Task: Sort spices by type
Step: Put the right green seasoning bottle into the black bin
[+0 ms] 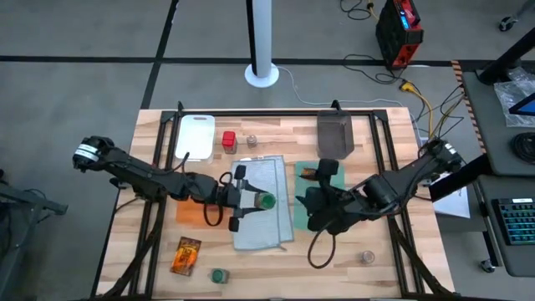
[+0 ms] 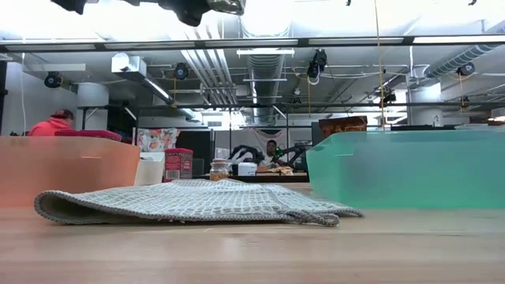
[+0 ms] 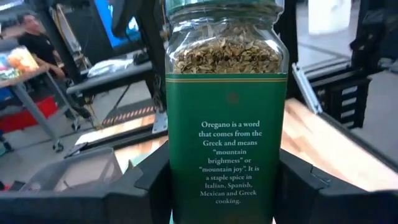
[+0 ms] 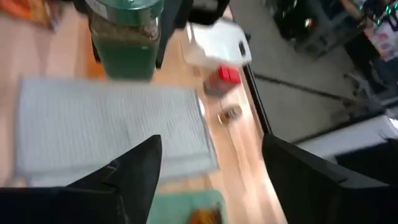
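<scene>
Glass, with a green label and green cap: the oregano jar (image 3: 226,106) sits clenched between the fingers of the left pincer (image 1: 248,201), held above the grey cloth (image 1: 263,205) near the middle of the surface (image 1: 276,267). The left wrist view shows the dark fingers (image 3: 146,180) pressing the jar's flat sides low on the label, with dried herb visible above. The hold looks square.

The right pincer (image 1: 313,205) hovers over the green bin (image 1: 334,180), jaws parted and grasping nothing; an orange-brown packet (image 1: 311,173) lies in that bin just beside it.

Remaining items, as seen from above:
- second green-topped jar (image 1: 218,275) and second packet (image 1: 185,255), near the front left edge;
- red box (image 1: 229,142) and a clear shaker (image 1: 252,140), toward the back, beside the white bin (image 1: 196,136);
- another shaker (image 1: 367,257), front right.
- The second red box is not clearly made out.

Handling judgement: the jar is rigid and smooth-sided, likely light for its bulk (herb fill, not liquid), but breakable if dropped. Its flat faces suit a mid-body grip; the cap is a poor purchase. The packets appear thin and slick, and would probably need pinching at an edge. The shakers are small and round, so a slip or a roll is a risk.

The sort appears to be at an early stage, with most pairs well apart.
</scene>
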`<state>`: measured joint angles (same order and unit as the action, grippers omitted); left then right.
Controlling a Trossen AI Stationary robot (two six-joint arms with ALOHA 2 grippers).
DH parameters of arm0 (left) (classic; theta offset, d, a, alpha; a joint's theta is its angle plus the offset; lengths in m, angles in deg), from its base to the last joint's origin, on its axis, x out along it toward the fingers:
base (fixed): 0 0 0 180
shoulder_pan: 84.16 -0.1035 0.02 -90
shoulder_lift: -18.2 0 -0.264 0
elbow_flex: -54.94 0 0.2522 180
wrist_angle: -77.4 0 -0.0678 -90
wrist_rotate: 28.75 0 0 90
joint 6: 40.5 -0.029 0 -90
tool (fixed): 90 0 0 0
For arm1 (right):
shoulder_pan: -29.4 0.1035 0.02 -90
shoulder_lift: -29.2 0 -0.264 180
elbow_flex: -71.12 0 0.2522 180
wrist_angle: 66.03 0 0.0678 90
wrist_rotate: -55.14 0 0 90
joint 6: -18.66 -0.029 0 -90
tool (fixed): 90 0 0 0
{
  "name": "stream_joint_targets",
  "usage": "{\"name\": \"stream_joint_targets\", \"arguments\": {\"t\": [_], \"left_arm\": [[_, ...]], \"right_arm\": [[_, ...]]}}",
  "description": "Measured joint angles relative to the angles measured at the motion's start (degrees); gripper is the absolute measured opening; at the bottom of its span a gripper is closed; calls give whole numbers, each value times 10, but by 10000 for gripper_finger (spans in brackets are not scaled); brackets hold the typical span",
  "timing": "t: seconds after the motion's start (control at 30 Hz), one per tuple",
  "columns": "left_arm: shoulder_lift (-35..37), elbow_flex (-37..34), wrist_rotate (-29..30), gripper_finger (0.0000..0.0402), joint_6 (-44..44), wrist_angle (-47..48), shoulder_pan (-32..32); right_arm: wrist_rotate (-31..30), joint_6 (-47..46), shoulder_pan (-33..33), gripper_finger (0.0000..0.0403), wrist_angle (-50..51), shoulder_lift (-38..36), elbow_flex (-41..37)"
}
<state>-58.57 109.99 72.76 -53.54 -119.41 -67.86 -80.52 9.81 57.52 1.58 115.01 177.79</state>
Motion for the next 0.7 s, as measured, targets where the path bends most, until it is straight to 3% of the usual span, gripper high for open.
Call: {"name": "stream_joint_targets", "arguments": {"t": [0.2, 0.37, 0.5, 0.7], "left_arm": [[2, -47, 0, 176, -23, -102, 14], [3, -63, -1, 176, -32, -136, 17], [3, -64, 0, 176, -32, -136, 17], [3, -63, 36, 176, -45, -139, 16]], "right_arm": [[5, 154, 0, 232, -400, -50, -200], [32, 284, 0, 220, -684, -45, -288], [68, 303, -8, 223, -800, -29, -316], [141, 245, -26, 266, -812, -27, -313]]}}
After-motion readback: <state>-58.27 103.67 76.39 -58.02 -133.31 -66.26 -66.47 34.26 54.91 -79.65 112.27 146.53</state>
